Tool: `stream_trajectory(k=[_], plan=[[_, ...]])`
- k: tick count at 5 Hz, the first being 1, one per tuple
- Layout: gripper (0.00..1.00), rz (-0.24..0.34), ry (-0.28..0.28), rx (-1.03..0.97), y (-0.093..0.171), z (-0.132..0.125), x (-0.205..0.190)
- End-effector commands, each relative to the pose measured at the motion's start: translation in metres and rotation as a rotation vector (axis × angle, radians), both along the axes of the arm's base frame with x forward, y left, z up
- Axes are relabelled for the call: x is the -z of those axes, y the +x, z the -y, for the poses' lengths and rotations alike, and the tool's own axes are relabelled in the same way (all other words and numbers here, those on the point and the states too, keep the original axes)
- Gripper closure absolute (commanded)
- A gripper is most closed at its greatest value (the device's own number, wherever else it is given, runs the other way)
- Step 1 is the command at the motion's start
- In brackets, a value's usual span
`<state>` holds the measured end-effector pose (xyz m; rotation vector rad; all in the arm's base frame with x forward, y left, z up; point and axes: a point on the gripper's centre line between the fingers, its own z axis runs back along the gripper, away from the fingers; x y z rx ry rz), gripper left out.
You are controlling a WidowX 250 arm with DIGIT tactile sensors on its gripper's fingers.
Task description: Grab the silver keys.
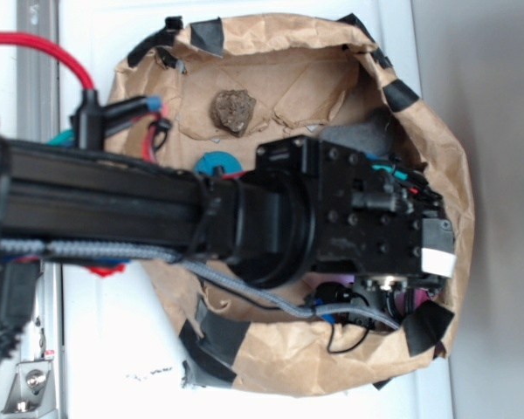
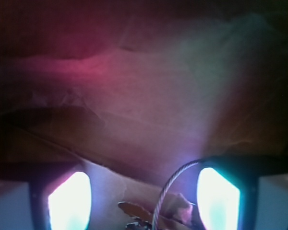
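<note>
Over the keys point(image 2: 146, 213), the gripper point(image 2: 144, 201) spread.
Lower until both pads straddle the wire loop point(image 2: 170, 184), then close.

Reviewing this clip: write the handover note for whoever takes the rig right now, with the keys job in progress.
Gripper: jaws open, low over the brown paper liner, straddling the target.
Silver keys: lying on the paper between the glowing fingers, with the wire loop arcing toward the right-hand finger. The exterior view hides them under the arm.
Done: approach and alignment.
Left: close on the keys and lift. Likely aim for the key bunch, not the thin wire.
</note>
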<state>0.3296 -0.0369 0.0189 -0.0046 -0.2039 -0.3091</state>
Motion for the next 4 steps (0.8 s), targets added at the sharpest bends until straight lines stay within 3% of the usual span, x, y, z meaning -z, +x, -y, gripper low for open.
stream_trajectory(k=[1, 2, 3, 4], plan=[[1.00, 0.012, -0.005, -0.019, -0.005, -0.002, -0.006], [1.00, -0.002, 0.043, -0.083, -0.013, 0.000, 0.003], [1.00, 0.080, 0.134, -0.185, -0.019, 0.001, 0.011], [1.00, 0.116, 0.152, -0.207, -0.025, 0.001, 0.016]])
